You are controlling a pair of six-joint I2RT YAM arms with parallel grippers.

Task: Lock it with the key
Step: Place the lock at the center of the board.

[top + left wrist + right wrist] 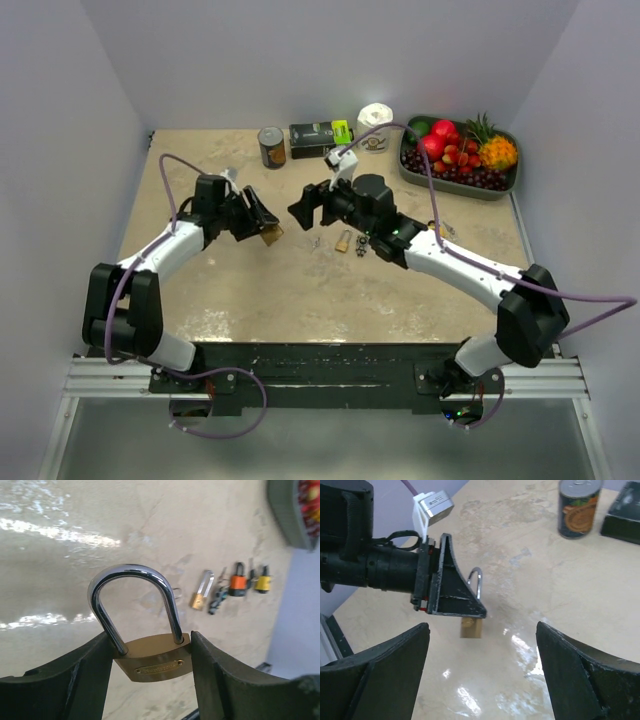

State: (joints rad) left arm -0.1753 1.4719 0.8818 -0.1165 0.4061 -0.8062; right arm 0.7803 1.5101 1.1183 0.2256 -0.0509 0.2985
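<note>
The mottled beige stone-look table (300,300) bears everything. Both white-and-black arms reach toward its middle, claws facing each other and apart.

The left gripper (152,650) has its two black fingers pressed against the sides of the brass padlock with the tall chrome shackle (152,662). It holds the padlock clear of the table, body down and shackle up. Both shackle legs reach the top of the body, but I cannot tell from this angle whether the shackle is latched. In the overhead view the padlock (272,236) shows at the tip of that claw.

The right gripper (480,665) stands wide open with nothing between its fingers (its camera looks past them at the left claw and the padlock hanging under it).

At the far right sits a grey rectangular tray of fruit (410,170). A dark box with a green label (318,133), a brown tin can (272,147) and a white roll (376,125) line the back edge.

On the table below the right wrist lie a small brass padlock (198,600), an orange padlock (238,585) and a yellow padlock (262,582). What look like dark-headed keys (217,597) lie between the small brass one and the orange one, in neither claw.
</note>
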